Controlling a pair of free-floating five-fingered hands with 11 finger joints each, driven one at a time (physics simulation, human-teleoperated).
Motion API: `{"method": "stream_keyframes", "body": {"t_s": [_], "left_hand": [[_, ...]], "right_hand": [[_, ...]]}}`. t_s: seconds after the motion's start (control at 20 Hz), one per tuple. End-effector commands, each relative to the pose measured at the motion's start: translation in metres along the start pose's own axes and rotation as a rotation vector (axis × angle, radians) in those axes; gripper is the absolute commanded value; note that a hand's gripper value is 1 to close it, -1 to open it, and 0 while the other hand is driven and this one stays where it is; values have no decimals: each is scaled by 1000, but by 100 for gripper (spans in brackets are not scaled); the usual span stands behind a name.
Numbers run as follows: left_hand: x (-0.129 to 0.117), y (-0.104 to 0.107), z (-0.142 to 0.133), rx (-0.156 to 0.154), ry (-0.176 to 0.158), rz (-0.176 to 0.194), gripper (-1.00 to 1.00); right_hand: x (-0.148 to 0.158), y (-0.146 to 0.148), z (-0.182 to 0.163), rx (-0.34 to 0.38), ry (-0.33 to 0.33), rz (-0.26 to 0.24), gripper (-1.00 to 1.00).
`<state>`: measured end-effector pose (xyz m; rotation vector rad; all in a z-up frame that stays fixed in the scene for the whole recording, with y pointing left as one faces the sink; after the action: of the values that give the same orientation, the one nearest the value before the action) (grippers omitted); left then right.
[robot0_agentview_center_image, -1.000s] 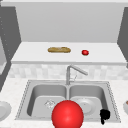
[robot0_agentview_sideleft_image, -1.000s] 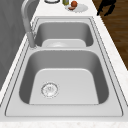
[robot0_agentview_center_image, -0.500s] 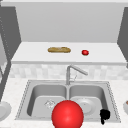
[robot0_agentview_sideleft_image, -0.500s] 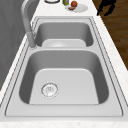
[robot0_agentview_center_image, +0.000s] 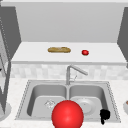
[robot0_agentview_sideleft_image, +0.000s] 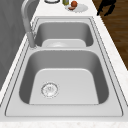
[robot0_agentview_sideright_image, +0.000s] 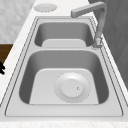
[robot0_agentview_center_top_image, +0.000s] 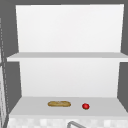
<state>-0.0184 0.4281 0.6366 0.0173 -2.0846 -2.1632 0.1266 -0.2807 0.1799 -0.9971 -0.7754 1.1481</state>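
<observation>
Black right hand (robot0_agentview_center_image: 105, 116), fingers unclear, hovers at the sink (robot0_agentview_center_image: 113, 100) rim beside a red ball (robot0_agentview_center_image: 67, 115).

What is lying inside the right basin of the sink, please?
A round white plate lies flat on the floor of the right basin. In the front view the big red ball covers part of the plate. What is under the plate cannot be seen.

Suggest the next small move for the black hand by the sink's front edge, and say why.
Probably ease the right hand inward over the sink rim, toward the plate lying flat in the right basin. The hand hangs outside the counter front edge, level with that basin, touching nothing, and the plate is the thing nearest it.
</observation>
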Motion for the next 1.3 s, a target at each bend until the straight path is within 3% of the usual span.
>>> {"method": "stream_keyframes", "body": {"t_s": [0.0, 1.25], "left_hand": [[3, 8, -24, -23, 1, 20, -100], [-13, 15, -133, -37, 261, 24, -100]], "right_hand": [[0, 0, 0, 0, 0, 0, 0], [0, 0, 0, 0, 0, 0, 0]]}}
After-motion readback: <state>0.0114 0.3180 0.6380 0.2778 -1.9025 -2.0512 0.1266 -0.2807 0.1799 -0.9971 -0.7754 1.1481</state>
